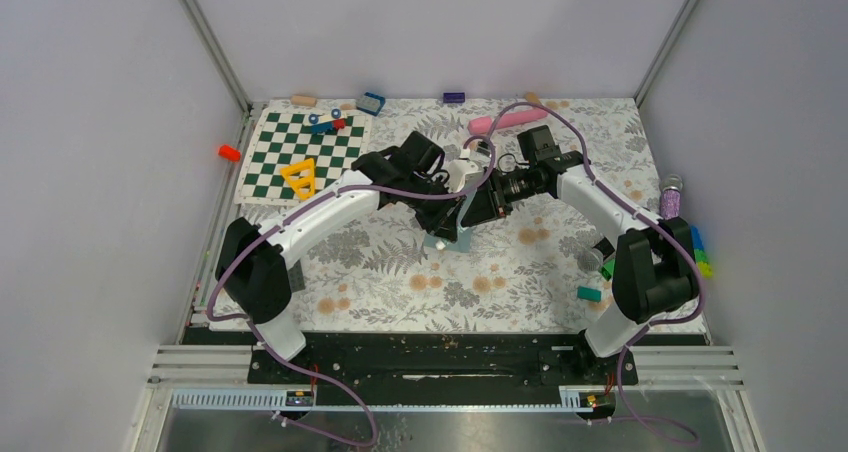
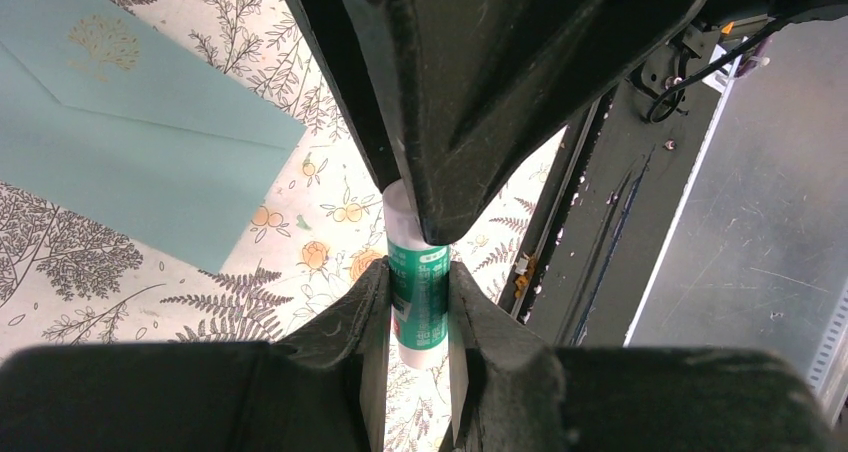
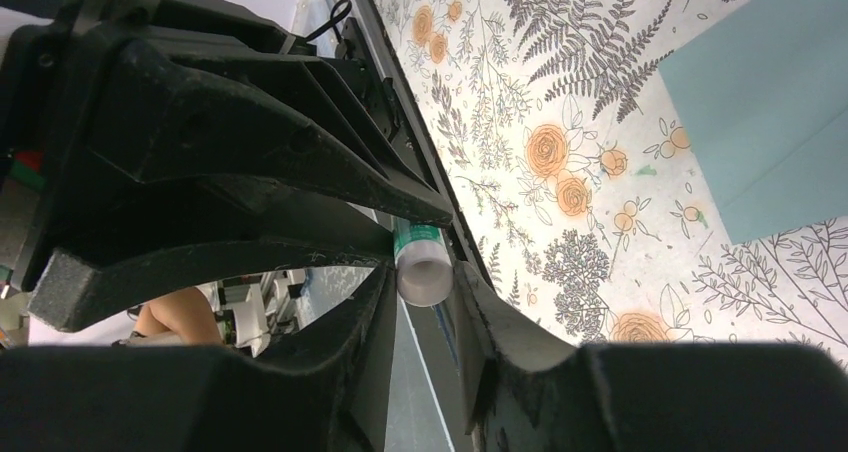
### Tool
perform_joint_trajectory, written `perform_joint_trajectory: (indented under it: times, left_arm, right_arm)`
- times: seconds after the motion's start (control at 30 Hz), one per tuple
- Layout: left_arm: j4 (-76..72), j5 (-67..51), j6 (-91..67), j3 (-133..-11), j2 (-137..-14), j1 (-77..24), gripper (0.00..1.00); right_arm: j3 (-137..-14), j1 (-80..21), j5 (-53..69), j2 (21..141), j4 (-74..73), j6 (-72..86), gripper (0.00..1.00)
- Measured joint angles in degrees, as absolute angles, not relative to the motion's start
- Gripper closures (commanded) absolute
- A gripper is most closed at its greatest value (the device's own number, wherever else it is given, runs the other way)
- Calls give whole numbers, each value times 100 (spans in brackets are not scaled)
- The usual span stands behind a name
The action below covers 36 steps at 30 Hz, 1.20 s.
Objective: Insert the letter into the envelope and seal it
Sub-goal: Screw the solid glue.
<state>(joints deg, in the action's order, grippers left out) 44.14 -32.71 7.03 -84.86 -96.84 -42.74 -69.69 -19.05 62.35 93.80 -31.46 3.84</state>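
**Both grippers on one glue stick, above the envelope**

Centre of table, both arms reaching in to meet. The left gripper (image 2: 420, 272) is clamped on a small glue stick with a white tube and a green label (image 2: 420, 297); both fingers press flat against the labelled barrel. The stick points away from the left wrist camera, its far end covered by a black finger of the other arm.

The right gripper (image 3: 424, 277) comes from the opposite side. Its two fingers flank the white end of the same stick very closely. I cannot tell whether they actually pinch it or just bracket it.

The flat grey-teal paper envelope (image 2: 130, 132) lies on the floral-printed tablecloth (image 3: 560, 172), below and to one side of the stick and not touching it. A pale tree motif and a slanting crease line show on its upper face. Two corners show in the right wrist view. In the overhead view it is mostly hidden under the two wrists.

At the far left of the table is a green-and-white chequered board (image 1: 345, 147) with a yellow triangular piece (image 1: 300, 178) on it. A pink cylinder (image 1: 508, 122) lies at the far edge.
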Motion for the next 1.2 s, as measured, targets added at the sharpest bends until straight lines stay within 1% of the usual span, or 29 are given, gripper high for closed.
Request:
perform_joint_trajectory:
  times: [0.1,0.23,0.4,0.6,0.77,0.83,0.97,1.03,1.2]
  left_arm:
    - [4405,-3356,705,-8473,-9684,-4270,100]
    - [4410,-3719,735,-8473,-9684,-4244,100]
    - [4436,-4456,786,-8473,-9684,-4163,100]
    - [4814,-5212,926,-8475,-9771,-4064,100]
    - [5129,-5741,1081,-8475,-9915,-4058,100]
    - [5196,-5828,1109,-8475,-9966,-4062,100]
    - [5229,-5662,1057,-8506,-9983,-4062,100]
    - [5100,-5378,967,-8503,-9972,-4062,100]
    - [4587,-4213,607,-8372,-9712,-4077,100]
  right_arm:
    - [-6969,-1911,6287,9345,-3162,143,71]
    - [-6921,-1914,6410,9153,-3299,-558,70]
    - [-6792,-1914,6571,8709,-3623,-1645,62]
    - [-6696,-1914,6707,8409,-3924,-2974,58]
    - [-6309,-1914,6834,8049,-4053,-4150,47]
    - [-6270,-1914,6840,7931,-4099,-4311,42]
    - [-6372,-1914,6501,7883,-4086,-3951,40]
    - [-6560,-1914,6215,7972,-4084,-3321,40]
    - [-6858,-1914,5918,8407,-3972,-1712,41]
